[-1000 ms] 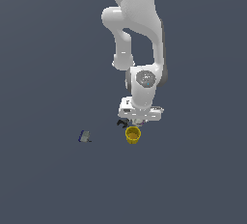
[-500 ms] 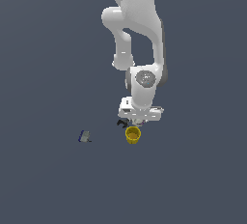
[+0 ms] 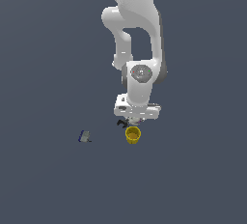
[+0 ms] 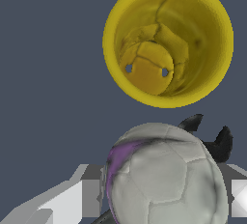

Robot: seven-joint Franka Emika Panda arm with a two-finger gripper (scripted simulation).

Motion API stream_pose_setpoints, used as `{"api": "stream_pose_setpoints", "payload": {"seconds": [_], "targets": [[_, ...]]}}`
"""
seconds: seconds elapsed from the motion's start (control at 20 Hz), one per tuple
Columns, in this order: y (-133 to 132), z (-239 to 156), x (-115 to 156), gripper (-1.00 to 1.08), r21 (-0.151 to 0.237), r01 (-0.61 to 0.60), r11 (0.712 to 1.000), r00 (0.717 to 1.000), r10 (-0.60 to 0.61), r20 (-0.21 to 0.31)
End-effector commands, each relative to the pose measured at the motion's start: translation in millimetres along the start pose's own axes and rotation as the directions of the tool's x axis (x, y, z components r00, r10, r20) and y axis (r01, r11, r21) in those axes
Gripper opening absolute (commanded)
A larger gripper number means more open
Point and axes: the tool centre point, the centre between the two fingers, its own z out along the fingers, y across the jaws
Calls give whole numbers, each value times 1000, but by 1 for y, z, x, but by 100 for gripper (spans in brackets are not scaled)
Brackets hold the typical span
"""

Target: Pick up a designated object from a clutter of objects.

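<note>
The whitish-grey ball with a purple patch (image 4: 164,175) sits between my gripper's (image 4: 161,196) two fingers (image 4: 82,201), which stand close against its two sides. In the exterior view my gripper (image 3: 136,120) is down at the floor and hides almost all of the ball. The yellow cup (image 3: 133,134) stands upright just in front of the gripper, its open mouth showing in the wrist view (image 4: 169,42). The thin black wrench-like tool (image 3: 121,121) lies beside the gripper; its forked end shows behind the ball in the wrist view (image 4: 214,141).
A small grey-blue block (image 3: 85,136) lies apart, toward the exterior view's left. The floor is plain dark grey.
</note>
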Motion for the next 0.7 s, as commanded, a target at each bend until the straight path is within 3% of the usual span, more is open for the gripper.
{"api": "stream_pose_setpoints", "payload": {"seconds": [0.0,0.65], "targets": [[9,-16,6,-100,1,0,1000,1000,0,-2],[75,-133,47,-100,2,0,1000,1000,0,-1]]}}
